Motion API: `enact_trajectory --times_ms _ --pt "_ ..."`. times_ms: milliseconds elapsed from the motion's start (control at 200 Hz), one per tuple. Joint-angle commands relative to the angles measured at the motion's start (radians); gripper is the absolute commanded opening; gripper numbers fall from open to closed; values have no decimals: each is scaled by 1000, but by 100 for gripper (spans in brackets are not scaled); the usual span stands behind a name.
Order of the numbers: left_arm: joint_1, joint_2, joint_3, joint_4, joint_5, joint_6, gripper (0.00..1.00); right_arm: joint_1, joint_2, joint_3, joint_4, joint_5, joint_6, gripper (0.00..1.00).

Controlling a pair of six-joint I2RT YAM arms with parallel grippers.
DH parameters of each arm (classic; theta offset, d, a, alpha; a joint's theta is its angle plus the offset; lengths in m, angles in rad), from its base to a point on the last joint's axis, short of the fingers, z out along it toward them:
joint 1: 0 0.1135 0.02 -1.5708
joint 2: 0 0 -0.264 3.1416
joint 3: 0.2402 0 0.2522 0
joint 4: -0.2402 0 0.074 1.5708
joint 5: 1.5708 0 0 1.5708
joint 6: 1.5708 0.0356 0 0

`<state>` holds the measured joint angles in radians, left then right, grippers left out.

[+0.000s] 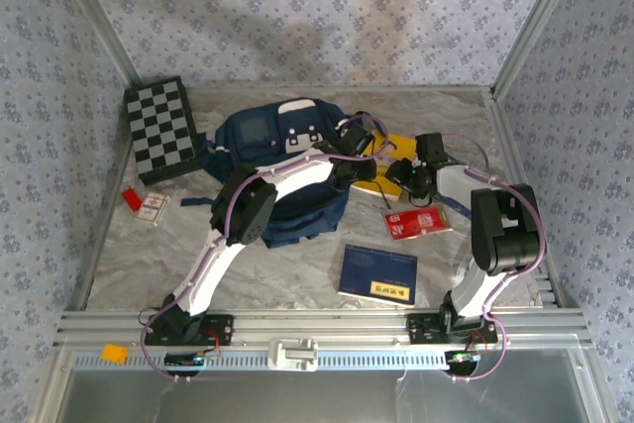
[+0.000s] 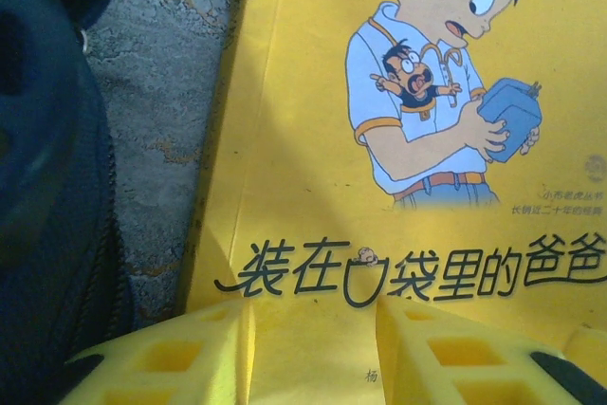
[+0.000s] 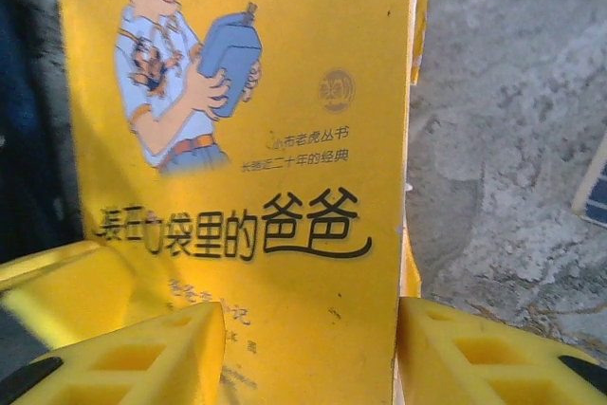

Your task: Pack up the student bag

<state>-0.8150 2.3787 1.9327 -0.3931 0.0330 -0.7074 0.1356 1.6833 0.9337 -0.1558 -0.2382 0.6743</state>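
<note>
— Step in hand?
— Going for the yellow book (image 2: 313, 139), by the look of it. Early in the packing, judging by how much lies out on the table (image 1: 287, 274).
— And the bag (image 1: 282, 160)?
— Slumped mid-table, a little left of centre, white pocket patches facing up. Cannot tell whether unzipped. Yellow book flat on the table just beside its right flank.
— And the left gripper (image 2: 313, 315)?
— Low over the book's lower cover, jaws parted, with the printed title visible through the gap. Nothing pinched. Dark bag fabric close on the left.
— And the right gripper (image 3: 311, 315)?
— Parted as well. One finger (image 3: 152, 353) over the cover, the other just past the book's right edge, above bare table. Not clamped on anything.
— Anything else outside the bag?
— Blue book (image 1: 376, 272) near the front edge, red booklet (image 1: 418, 220) beside the right arm, checkerboard (image 1: 160, 129) at the far left, small red item (image 1: 132, 198) on the left side.
— Next move?
— Probably freeing an edge: no easy bite on a thin book lying flat. Calls for working a finger under or tipping the book up, then closing on the edge, not the face. After that, carrying it to the bag's mouth, likely with the other gripper holding the fabric open.
— Risk?
— Cover bending, or slipping out mid-lift.
</note>
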Motion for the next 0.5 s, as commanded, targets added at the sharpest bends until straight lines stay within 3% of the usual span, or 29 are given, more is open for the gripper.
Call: enact_trajectory --times_ms 0,305,495 --pt "20 50 11 -87 -14 1 38 -11 -31 0 51 -74 13 50" --pt "19 58 5 -86 -16 -1 38 -22 -122 -45 96 -135 32 41" --pt "17 62 0 -79 -16 -7 38 -42 -88 -53 87 -156 37 35"
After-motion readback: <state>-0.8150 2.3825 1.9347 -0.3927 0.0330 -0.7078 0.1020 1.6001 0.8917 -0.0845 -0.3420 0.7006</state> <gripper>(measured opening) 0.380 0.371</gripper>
